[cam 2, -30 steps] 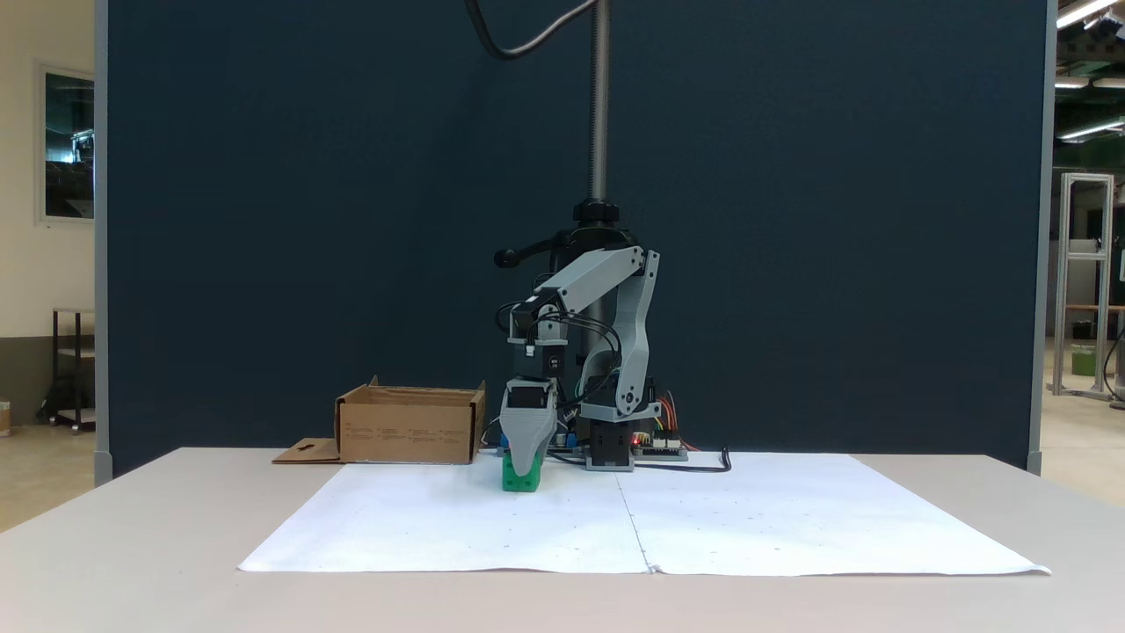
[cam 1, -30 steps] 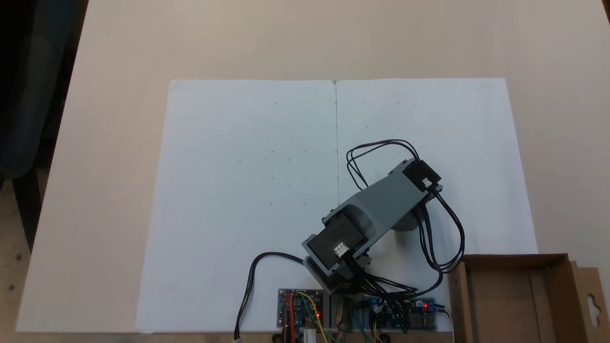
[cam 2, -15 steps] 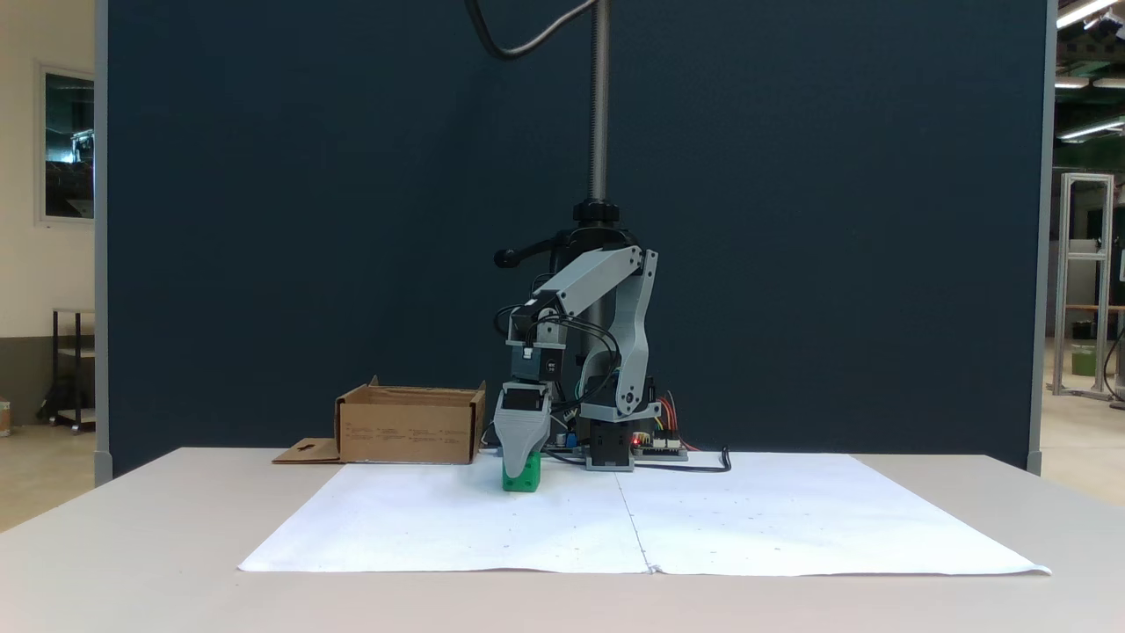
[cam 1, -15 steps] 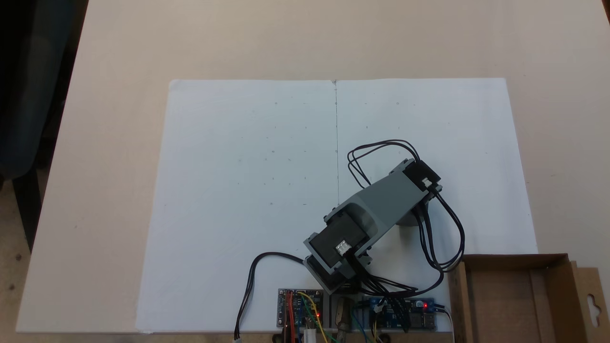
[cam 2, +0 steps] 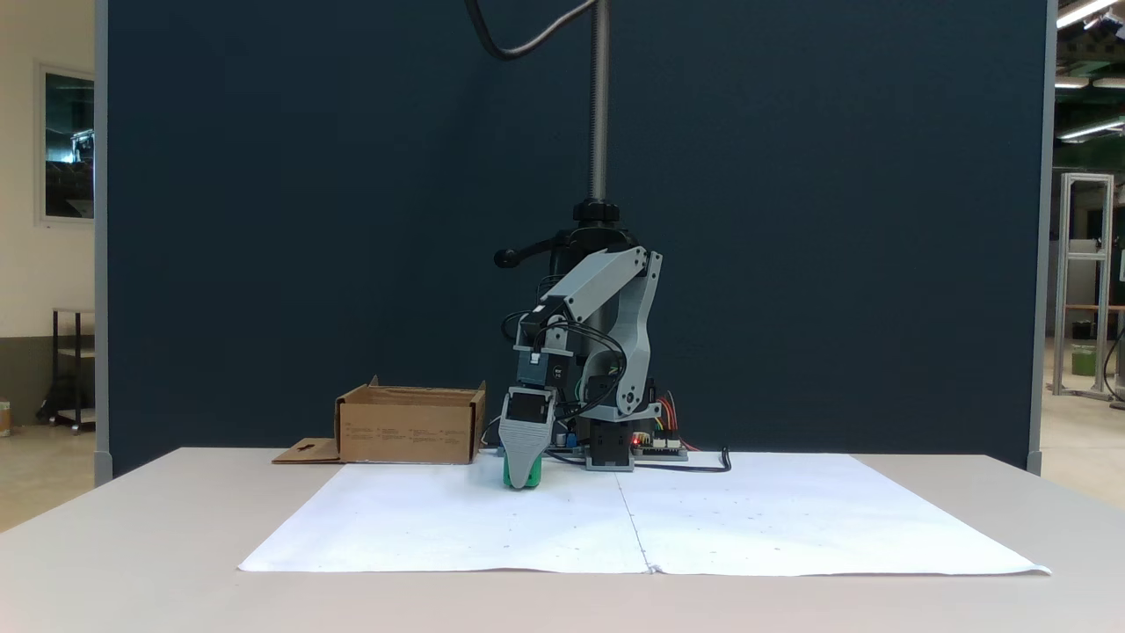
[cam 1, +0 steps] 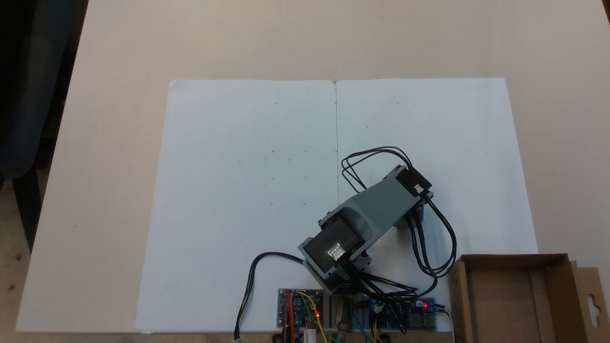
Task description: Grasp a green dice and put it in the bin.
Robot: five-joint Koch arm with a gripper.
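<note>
In a fixed view from the front, the green dice (cam 2: 536, 476) sits on the white paper, mostly covered by my gripper (cam 2: 525, 482). The gripper points straight down and its grey front finger (cam 2: 526, 440) reaches to the paper in front of the dice. Green shows on both sides of the finger. The second jaw is hidden behind the first. From above, my arm (cam 1: 376, 209) covers the gripper and the dice. The bin (cam 1: 505, 300) is an open brown cardboard box at the lower right, seen from the front as the bin (cam 2: 409, 431) left of the arm.
Two white paper sheets (cam 1: 248, 190) cover the middle of the table. Circuit boards (cam 1: 300, 309) and looping black cables (cam 1: 429, 247) lie at the arm's base. The bin's flap (cam 1: 591, 300) with a keyhole cutout lies flat beside it. A metal pole (cam 2: 599, 105) rises behind the arm.
The gripper has dropped lower over the green dice, so the finger now hides more of it. From above, the forearm has drawn slightly back toward the base.
</note>
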